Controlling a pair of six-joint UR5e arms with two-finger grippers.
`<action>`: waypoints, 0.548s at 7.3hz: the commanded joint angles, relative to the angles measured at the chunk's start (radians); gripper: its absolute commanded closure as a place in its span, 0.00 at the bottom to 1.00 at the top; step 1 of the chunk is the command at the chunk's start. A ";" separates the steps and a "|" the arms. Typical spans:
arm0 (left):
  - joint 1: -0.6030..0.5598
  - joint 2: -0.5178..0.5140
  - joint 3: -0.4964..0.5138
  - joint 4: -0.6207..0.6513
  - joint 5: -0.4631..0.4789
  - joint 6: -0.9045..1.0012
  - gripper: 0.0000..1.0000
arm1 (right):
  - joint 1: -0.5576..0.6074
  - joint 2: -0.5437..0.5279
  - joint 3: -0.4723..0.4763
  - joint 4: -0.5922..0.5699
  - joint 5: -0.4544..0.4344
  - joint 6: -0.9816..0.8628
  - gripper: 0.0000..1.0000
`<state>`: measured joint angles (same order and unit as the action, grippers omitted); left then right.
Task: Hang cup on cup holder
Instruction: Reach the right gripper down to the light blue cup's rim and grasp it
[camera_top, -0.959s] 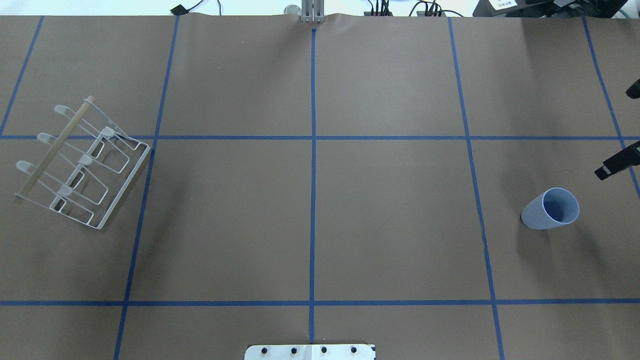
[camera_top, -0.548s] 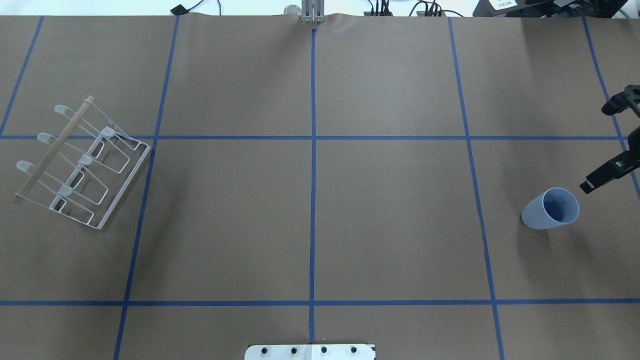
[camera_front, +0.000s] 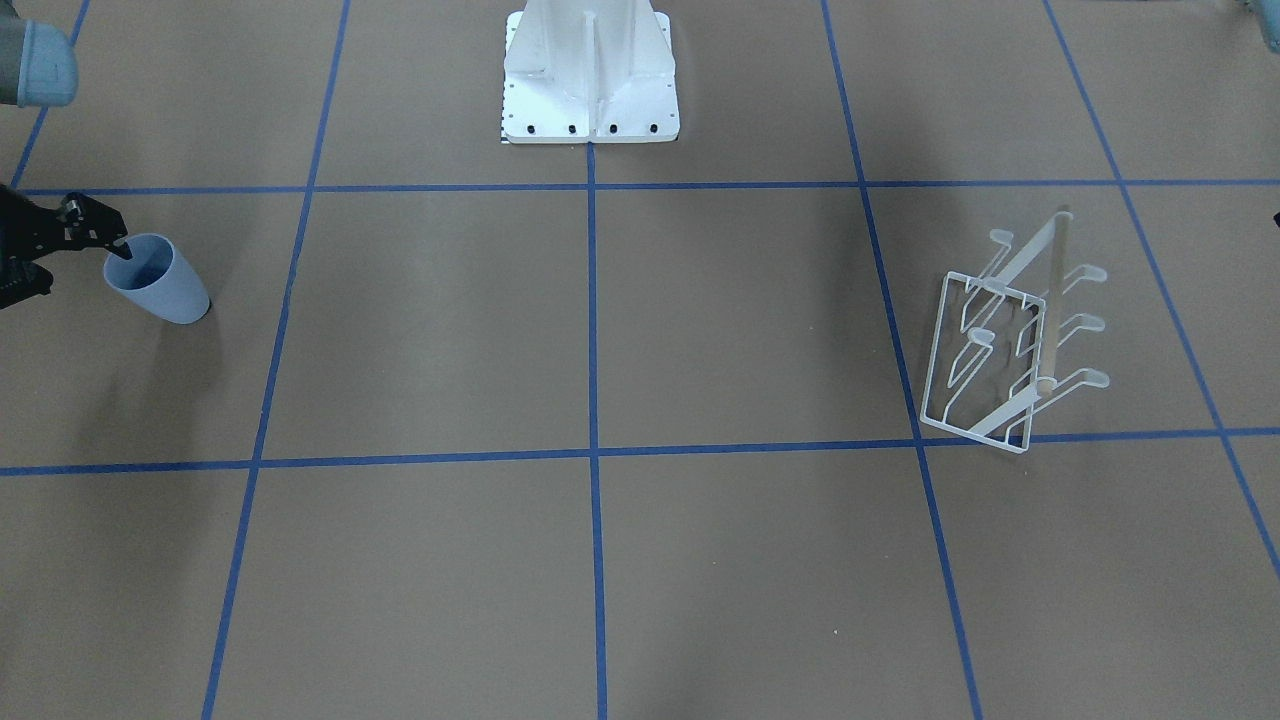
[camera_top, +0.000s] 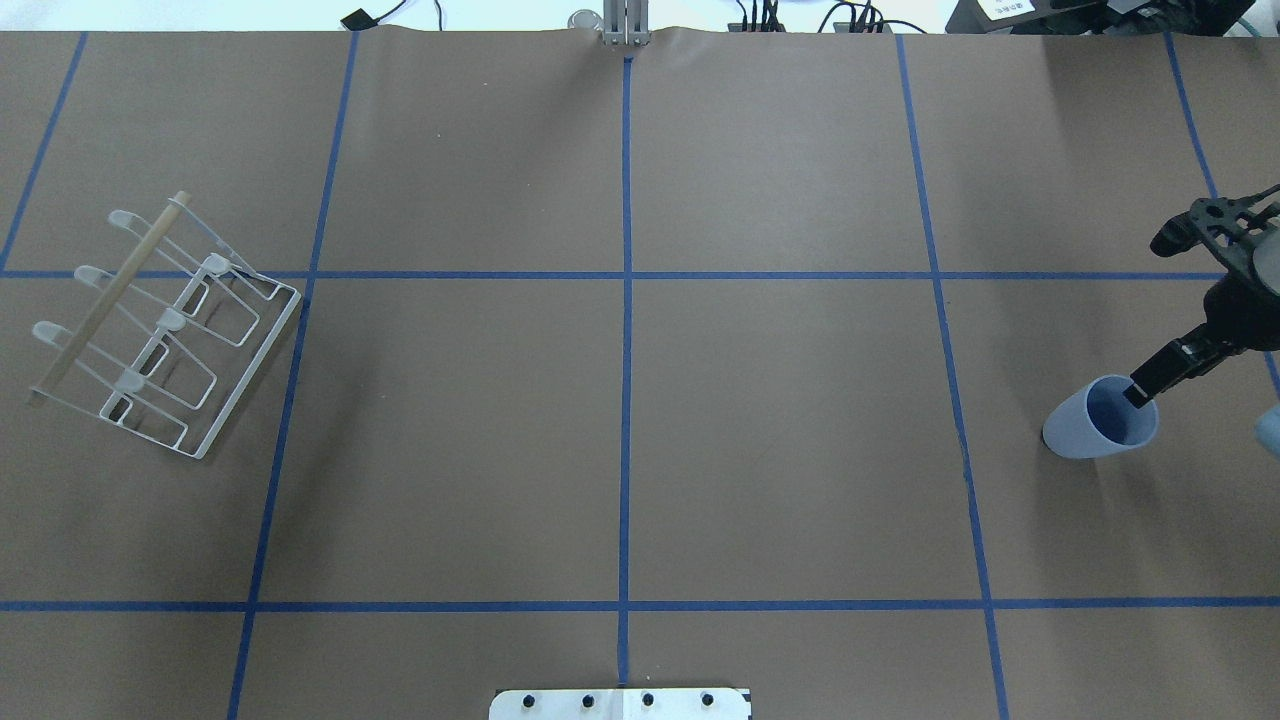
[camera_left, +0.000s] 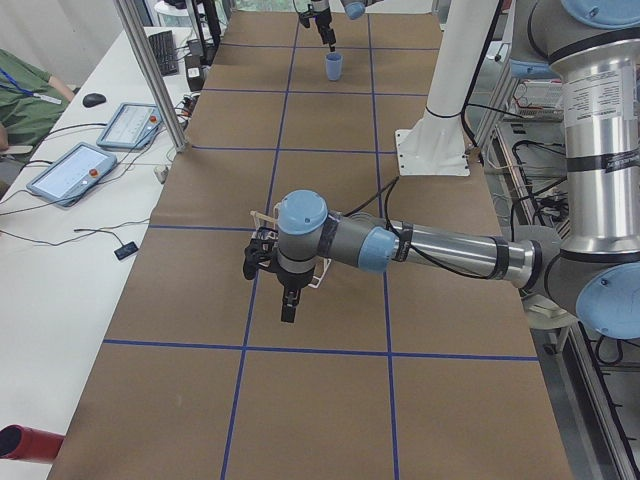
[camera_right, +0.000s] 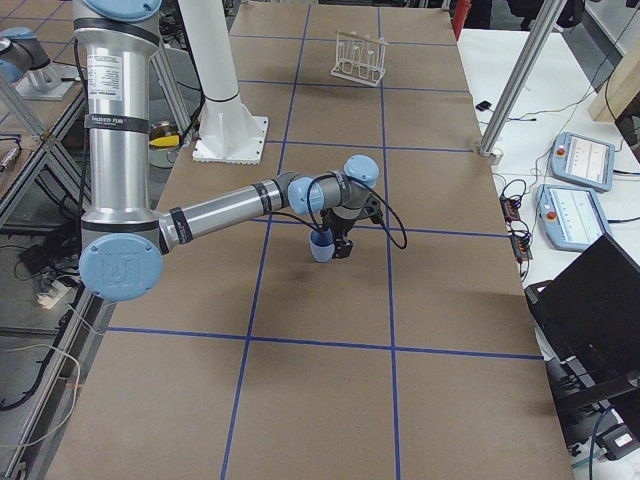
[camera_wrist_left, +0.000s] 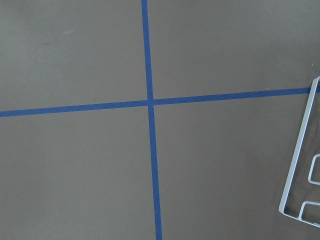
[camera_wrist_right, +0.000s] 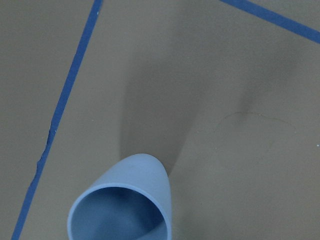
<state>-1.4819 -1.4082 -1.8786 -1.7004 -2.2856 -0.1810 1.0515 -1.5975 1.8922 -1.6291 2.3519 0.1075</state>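
Note:
The light-blue cup (camera_top: 1092, 425) stands upright, mouth up, on the table's right side; it also shows in the front view (camera_front: 160, 285) and the right wrist view (camera_wrist_right: 122, 202). My right gripper (camera_top: 1150, 318) is open wide, with one fingertip (camera_top: 1137, 392) over the cup's rim and the other well beyond the cup. The white wire cup holder (camera_top: 165, 325) with its wooden dowel stands at the far left, with nothing hanging on it. My left gripper (camera_left: 286, 290) hovers over the table beside the holder; I cannot tell whether it is open or shut.
The robot's white base plate (camera_top: 620, 703) sits at the near middle edge. Blue tape lines (camera_top: 626, 300) divide the brown table. Tablets (camera_left: 75, 170) lie on the operators' side table, and a laptop (camera_right: 590, 300) stands beside them.
My right gripper has come in from the right edge toward the cup, and its near finger now reaches the cup's rim. The cup and the holder have not moved.

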 joint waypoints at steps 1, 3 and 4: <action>0.000 0.000 0.000 0.001 0.000 0.000 0.02 | -0.019 0.030 -0.040 0.000 -0.003 0.003 0.00; 0.000 -0.002 0.000 -0.001 0.000 0.000 0.02 | -0.033 0.030 -0.054 0.000 -0.003 0.001 0.00; 0.000 -0.003 0.000 -0.001 0.000 0.000 0.02 | -0.036 0.031 -0.058 0.000 -0.005 0.003 0.27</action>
<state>-1.4818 -1.4097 -1.8791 -1.7010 -2.2856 -0.1810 1.0210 -1.5682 1.8402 -1.6287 2.3482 0.1094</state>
